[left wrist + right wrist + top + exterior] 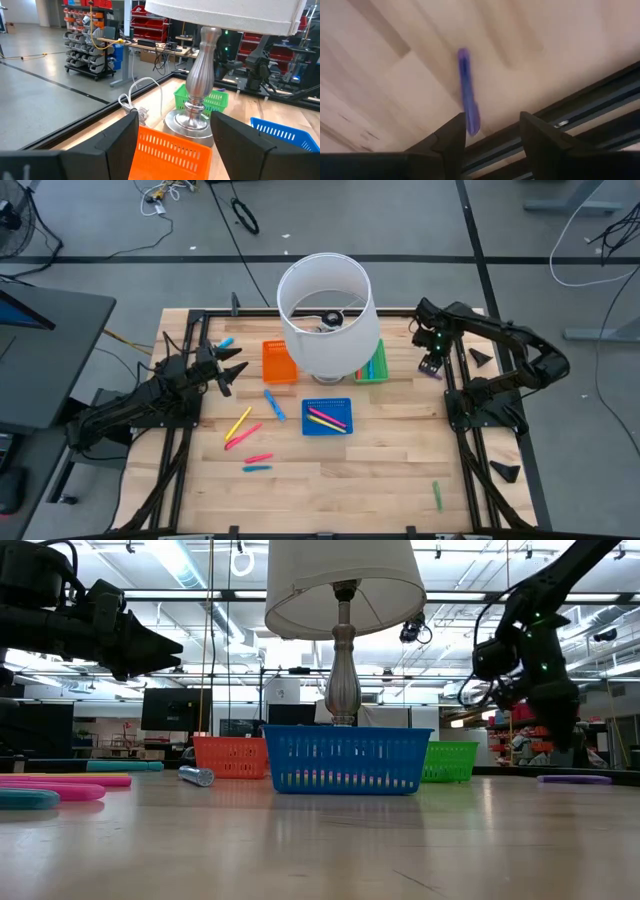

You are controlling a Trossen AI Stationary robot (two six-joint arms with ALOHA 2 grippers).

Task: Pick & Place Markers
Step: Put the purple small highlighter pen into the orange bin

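Desk: pale wood grain, black frame. Lamp shade white; lamp stem silver. Trays: orange tray, blue tray, green tray. Markers in blue tray pink and yellow. Loose markers: purple marker, one yellow, green, blue. Both arms black.

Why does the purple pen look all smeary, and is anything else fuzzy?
Right wrist view: the thin purple marker is streaked by motion blur, the wood too. Low view: the near pink marker and teal marker are out of focus; the blue mesh plastic tray is sharp.
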